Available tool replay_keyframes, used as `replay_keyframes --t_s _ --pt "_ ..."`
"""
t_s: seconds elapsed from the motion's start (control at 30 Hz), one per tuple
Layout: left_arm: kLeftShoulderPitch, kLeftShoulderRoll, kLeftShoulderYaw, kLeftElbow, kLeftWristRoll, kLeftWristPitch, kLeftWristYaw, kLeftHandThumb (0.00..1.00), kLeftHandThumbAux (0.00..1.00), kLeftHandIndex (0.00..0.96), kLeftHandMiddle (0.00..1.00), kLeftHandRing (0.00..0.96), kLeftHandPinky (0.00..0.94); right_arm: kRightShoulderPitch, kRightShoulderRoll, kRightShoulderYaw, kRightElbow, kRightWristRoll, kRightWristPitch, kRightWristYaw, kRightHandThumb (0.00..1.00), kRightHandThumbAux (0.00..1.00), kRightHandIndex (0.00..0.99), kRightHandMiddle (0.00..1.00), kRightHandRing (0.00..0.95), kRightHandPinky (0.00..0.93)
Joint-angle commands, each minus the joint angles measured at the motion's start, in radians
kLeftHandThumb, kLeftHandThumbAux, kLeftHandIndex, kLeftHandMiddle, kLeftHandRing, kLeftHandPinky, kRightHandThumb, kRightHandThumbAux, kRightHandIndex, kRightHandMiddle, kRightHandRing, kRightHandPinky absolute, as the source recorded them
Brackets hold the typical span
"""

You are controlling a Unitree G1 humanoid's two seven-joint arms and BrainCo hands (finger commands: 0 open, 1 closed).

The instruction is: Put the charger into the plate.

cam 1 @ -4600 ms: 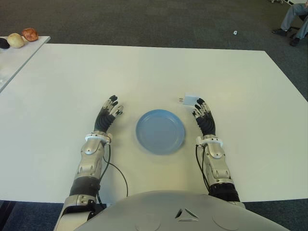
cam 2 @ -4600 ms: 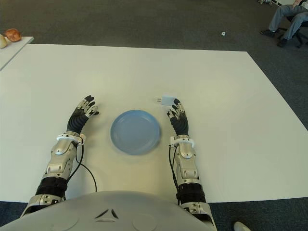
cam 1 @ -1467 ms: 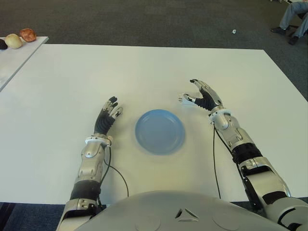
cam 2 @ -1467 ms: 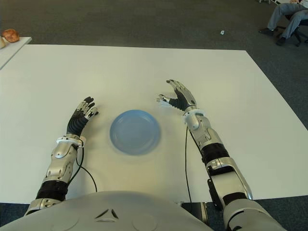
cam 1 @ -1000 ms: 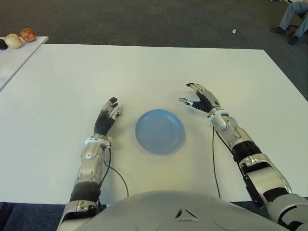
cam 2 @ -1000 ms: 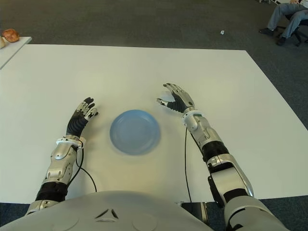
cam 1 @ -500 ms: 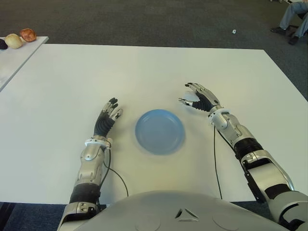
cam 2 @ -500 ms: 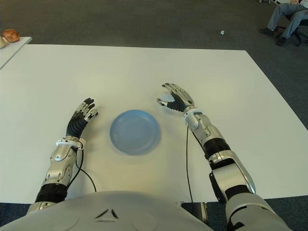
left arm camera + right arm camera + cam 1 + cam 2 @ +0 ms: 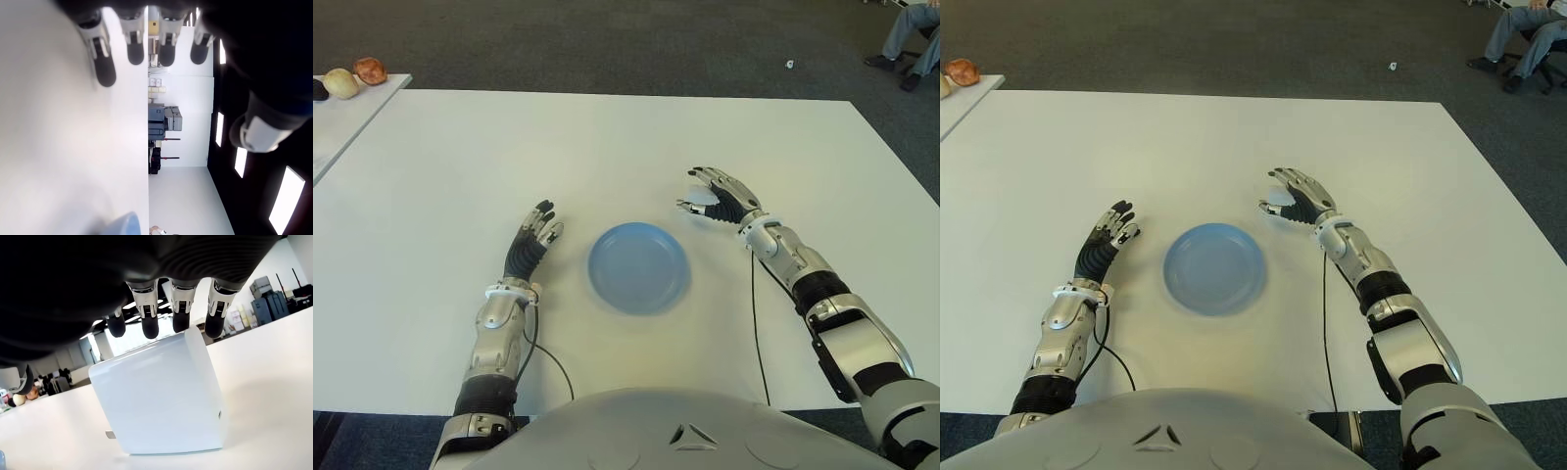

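Far left, on a side table (image 9: 342,108): three small round items (image 9: 347,78), well apart from the task. Left hand (image 9: 530,240): rests on its edge, palm sideways, on the white worktop (image 9: 607,137), just left of the plate (image 9: 638,266), fingers straight and relaxed, holding nothing; its wrist view shows the fingertips (image 9: 104,73) stretched along the surface.

Centre: the blue plate sits bare on the worktop with nothing in it.

Right of the plate, toward the far side: the white charger (image 9: 159,396) stands on the worktop, its prongs (image 9: 110,434) pointing out from its lower edge. It is near the plate's rim but apart from it. Right hand (image 9: 717,199): arched over the charger, forearm reaching in from the right with the wrist raised. In its wrist view the fingers (image 9: 146,308) curl down behind the charger's top edge, their tips at or just short of the casing; contact cannot be confirmed, and the thumb is hidden. The hand is cupped but not yet closed on the charger.

Progress: early. The reach appears complete; grasp, lift, carry toward the plate and release all remain. Far right, on the dark floor beyond the worktop: a seated person's legs (image 9: 911,34).
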Motion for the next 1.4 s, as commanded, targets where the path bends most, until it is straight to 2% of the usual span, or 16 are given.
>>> replay_keyframes --t_s 0.03,0.73,1.03,1.4 --pt "0.035 0.003 -0.014 0.025 0.0 0.048 -0.019 0.0 0.535 0.029 0.078 0.041 0.015 -0.013 -0.008 0.016 0.023 -0.013 -0.016 -0.004 0.336 0.308 0.0 0.0 0.0 0.0" --pt "0.036 0.014 -0.006 0.018 -0.015 0.06 -0.033 0.0 0.524 0.042 0.083 0.039 0.004 -0.029 -0.013 0.027 0.055 -0.007 -0.011 0.024 0.348 0.365 0.009 0.0 0.0 0.006" --pt "0.03 0.022 -0.001 0.027 -0.019 0.049 -0.039 0.0 0.527 0.052 0.083 0.044 0.022 -0.032 -0.015 0.025 0.048 0.0 -0.011 0.055 0.456 0.337 0.007 0.0 0.0 0.048" --pt "0.024 0.022 0.008 0.041 -0.027 0.031 -0.045 0.0 0.528 0.056 0.083 0.048 0.032 -0.027 -0.016 0.021 0.03 0.005 0.03 0.114 0.56 0.301 0.0 0.0 0.0 0.093"
